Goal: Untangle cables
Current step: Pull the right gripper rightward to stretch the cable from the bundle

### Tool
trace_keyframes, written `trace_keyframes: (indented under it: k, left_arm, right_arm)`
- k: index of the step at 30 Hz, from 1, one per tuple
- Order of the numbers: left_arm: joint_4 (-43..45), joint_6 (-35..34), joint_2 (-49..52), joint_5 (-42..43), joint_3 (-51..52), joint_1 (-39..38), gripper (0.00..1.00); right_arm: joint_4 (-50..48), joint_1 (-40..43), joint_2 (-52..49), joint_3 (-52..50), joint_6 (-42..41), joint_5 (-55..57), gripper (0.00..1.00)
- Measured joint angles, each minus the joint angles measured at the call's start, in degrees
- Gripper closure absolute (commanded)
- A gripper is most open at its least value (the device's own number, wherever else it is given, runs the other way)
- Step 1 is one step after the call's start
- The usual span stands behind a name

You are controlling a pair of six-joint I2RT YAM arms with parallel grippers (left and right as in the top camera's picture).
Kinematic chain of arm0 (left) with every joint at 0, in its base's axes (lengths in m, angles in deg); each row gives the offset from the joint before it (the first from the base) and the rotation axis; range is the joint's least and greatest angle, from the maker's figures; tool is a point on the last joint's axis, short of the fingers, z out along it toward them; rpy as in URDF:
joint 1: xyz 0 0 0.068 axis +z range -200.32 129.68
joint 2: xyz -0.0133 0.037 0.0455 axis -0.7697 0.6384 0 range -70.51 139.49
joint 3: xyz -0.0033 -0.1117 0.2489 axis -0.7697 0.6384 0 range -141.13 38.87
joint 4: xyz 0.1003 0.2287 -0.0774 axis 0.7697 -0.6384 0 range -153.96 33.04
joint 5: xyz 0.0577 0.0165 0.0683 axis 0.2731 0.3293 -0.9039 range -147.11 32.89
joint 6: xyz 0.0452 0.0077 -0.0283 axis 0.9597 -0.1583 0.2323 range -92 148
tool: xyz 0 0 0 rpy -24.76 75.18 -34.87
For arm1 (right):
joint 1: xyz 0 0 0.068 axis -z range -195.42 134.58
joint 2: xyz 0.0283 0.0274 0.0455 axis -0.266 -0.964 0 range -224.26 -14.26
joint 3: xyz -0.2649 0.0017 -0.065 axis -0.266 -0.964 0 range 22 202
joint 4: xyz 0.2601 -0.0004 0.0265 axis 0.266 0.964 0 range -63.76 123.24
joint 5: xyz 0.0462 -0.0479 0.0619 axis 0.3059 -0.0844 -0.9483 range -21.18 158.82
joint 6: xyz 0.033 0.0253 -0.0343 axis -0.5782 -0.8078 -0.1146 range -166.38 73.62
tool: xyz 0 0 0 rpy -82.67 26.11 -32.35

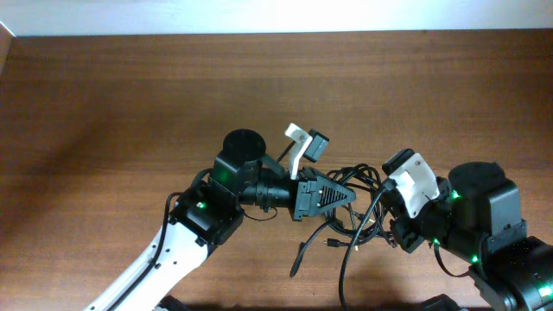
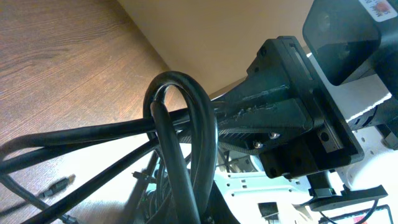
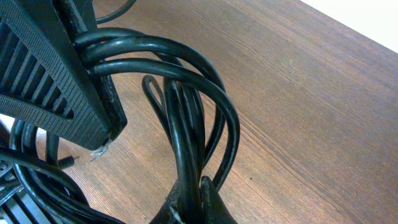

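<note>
The left hand (image 1: 350, 195) was clenched on several strands of the cables (image 3: 184, 130), pinning their loops at its fingertips, likely so the bundle could not slide. Loose ends trailed below it onto the tabletop (image 1: 130, 104). Just to its right, the right hand (image 3: 189, 202) was clamped shut on a neighbouring bunch of the same tangle. The knot hung between the two hands, apparently anchored on both sides so that drawing them apart could loosen it.

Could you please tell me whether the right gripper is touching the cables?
Touching. The right wrist view shows the right gripper shut on the cables, with strands pinched in its jaws.
</note>
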Motion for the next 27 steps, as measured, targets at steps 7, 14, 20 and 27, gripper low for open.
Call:
trace_keyframes:
  k: [7, 14, 20, 27]
  left_arm:
    - [0.11, -0.02, 0.0, 0.04, 0.0, 0.0, 1.0]
    - [-3.34, -0.24, 0.0, -2.19, -0.2, -0.04, 1.0]
    - [-20.5, -7.98, 0.0, -17.31, -0.55, 0.26, 1.0]
    - [-22.91, -20.94, 0.0, -21.42, -0.55, 0.37, 1.0]
  right_arm:
    - [0.22, 0.0, 0.0, 0.0, -0.24, 0.22, 0.96]
    - [0.42, -0.02, 0.0, 0.0, -0.26, -0.09, 0.96]
    - [-1.64, 0.0, 1.79, -0.04, -2.64, 0.31, 0.96]
    - [-2.21, 0.0, 12.63, -0.17, -14.47, 8.59, 0.96]
